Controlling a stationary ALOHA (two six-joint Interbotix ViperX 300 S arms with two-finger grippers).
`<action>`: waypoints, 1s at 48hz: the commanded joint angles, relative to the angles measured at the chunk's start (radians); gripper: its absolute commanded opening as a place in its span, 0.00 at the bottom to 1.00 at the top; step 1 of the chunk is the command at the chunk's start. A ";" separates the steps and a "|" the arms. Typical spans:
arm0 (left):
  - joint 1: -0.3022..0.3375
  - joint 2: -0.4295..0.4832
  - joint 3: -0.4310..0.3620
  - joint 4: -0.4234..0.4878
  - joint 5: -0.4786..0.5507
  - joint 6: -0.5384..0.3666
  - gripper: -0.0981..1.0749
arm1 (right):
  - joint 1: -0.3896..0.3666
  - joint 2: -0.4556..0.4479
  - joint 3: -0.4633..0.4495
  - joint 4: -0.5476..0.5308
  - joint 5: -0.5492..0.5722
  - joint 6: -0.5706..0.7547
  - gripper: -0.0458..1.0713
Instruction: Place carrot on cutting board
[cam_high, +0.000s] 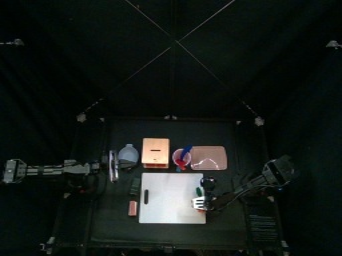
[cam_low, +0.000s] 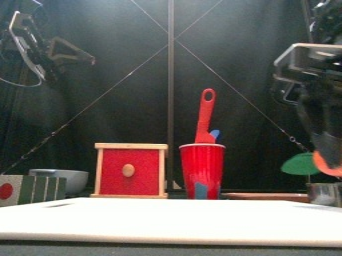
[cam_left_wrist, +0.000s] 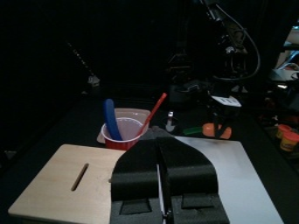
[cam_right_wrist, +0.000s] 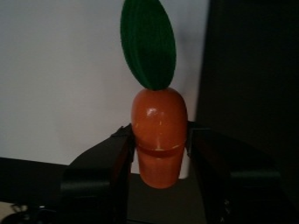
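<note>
My right gripper (cam_right_wrist: 160, 144) is shut on the orange carrot (cam_right_wrist: 159, 149), whose green leaf (cam_right_wrist: 149, 39) points away from the wrist. In the front view the carrot (cam_low: 322, 162) hangs at the right, just above the white cutting board (cam_low: 160, 220). In the top view the right gripper (cam_high: 205, 199) is over the board's right edge (cam_high: 171, 198). The right wrist view shows the white board (cam_right_wrist: 70, 79) under the carrot's left side and dark table beside it. My left gripper (cam_left_wrist: 160, 147) is shut and empty, resting at the table's left (cam_high: 115, 166).
Behind the board stand a red cup (cam_low: 201, 170) holding a red spatula (cam_low: 206, 112) and a blue utensil, a wooden box with a red face (cam_low: 131, 170), and a grey bowl (cam_low: 60, 181) at the left. A pinkish-tan tray (cam_high: 211, 157) lies at the back right.
</note>
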 joint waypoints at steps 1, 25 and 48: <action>0.000 0.003 -0.012 -0.031 -0.009 -0.003 0.09 | -0.040 0.008 -0.044 -0.015 -0.031 -0.002 0.58; -0.003 0.003 0.000 -0.086 -0.011 0.008 0.09 | -0.058 0.138 -0.137 0.021 -0.124 -0.005 0.58; 0.002 0.003 0.011 -0.086 -0.009 0.009 0.09 | -0.069 0.184 -0.135 -0.017 -0.167 -0.005 0.61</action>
